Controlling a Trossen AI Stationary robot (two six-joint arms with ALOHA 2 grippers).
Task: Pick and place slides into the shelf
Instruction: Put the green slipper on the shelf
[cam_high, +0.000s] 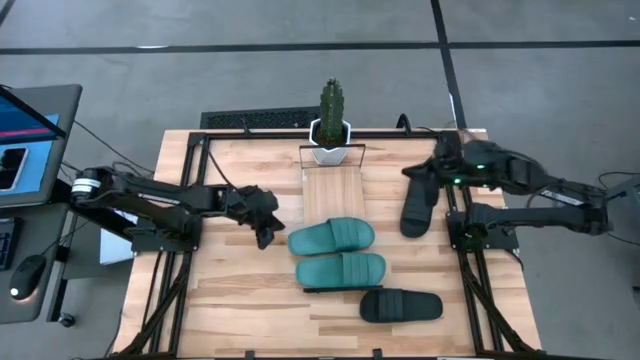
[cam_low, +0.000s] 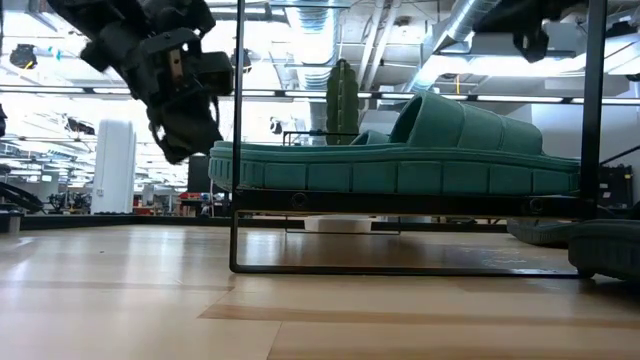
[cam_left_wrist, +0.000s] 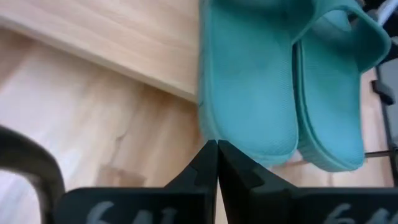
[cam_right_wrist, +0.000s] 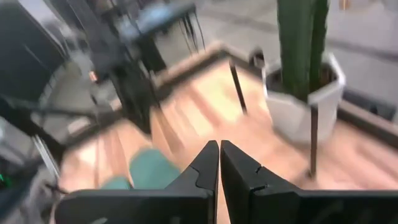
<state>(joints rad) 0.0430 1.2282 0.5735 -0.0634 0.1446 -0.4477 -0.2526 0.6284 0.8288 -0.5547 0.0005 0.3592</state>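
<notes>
Two teal slides (cam_high: 332, 237) (cam_high: 342, 270) lie side by side across the light-wood shelf (cam_high: 335, 192). In the low view one teal slide (cam_low: 400, 160) rests on the shelf's black wire frame (cam_low: 236, 230). My left gripper (cam_high: 268, 236) (cam_left_wrist: 217, 144) is shut, level with the left end of the farther teal slide (cam_left_wrist: 249, 74). One black slide (cam_high: 400, 305) lies near the table's front. The other black slide (cam_high: 418, 208) lies right of the shelf. My right gripper (cam_high: 410, 172) (cam_right_wrist: 219, 146) is shut over its far end, with nothing between the fingers. My left gripper points its shut fingertips (cam_left_wrist: 208, 155) down at a slant from the table's left at the rounded end rim (cam_left_wrist: 214, 127) of the farther teal slide. I cannot tell whether they touch it. The slide lies flat on the shelf.
A white pot with a tall cactus (cam_high: 331, 125) (cam_right_wrist: 301, 62) stands at the shelf's far end. Black frame rails (cam_high: 470, 280) run along the table's left and right sides. A monitor and a mouse sit off the table to the left. Bare wood (cam_high: 240, 300) shows at the front left.
</notes>
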